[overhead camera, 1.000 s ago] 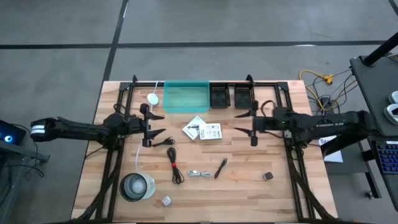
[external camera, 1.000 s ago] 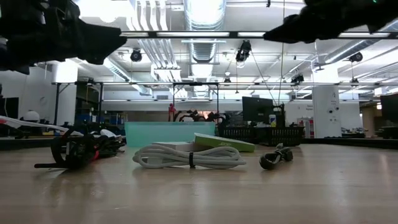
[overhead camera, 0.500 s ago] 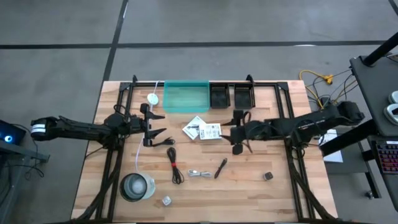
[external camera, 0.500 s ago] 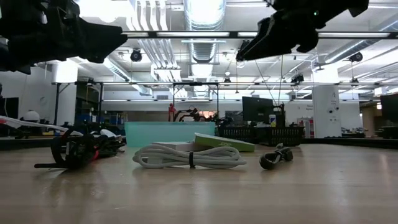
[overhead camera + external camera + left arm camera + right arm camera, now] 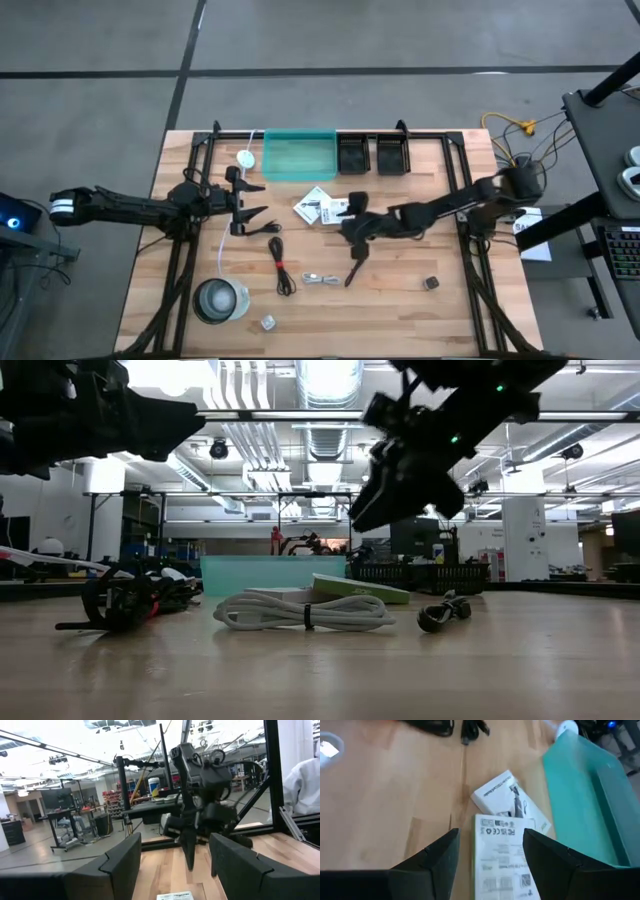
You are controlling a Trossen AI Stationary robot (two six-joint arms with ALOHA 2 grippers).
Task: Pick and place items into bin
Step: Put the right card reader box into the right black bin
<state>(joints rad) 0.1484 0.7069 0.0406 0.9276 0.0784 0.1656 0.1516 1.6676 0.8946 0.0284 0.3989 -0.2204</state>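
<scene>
Two white printed cards [image 5: 312, 207] [image 5: 340, 210] lie flat at the table's middle, near the teal bin [image 5: 299, 156] at the far edge. My right gripper [image 5: 347, 226] hovers open above them, slanting down; in its wrist view the nearer card [image 5: 502, 855] shows between the fingers [image 5: 440, 855], untouched. Toward the near edge lie black cables with a red tie [image 5: 281, 266], a silvery cable [image 5: 320, 279], a short bundled black cable [image 5: 355, 270], a dark cube [image 5: 431, 284] and a small clear piece [image 5: 268, 322]. My left gripper [image 5: 246, 201] waits open at the left.
A round clear container [image 5: 220, 300] stands near the front left. A white cord with a round disc [image 5: 246, 158] runs along the left of the bin. Two black trays [image 5: 352, 155] [image 5: 390, 155] sit to the bin's right. Black frame bars cross the table at both sides.
My right gripper has swept from the right side toward the table's left, come down and tipped its fingers downward, ending over the white cards. Its fingers stay open. Nothing on the table has moved.
</scene>
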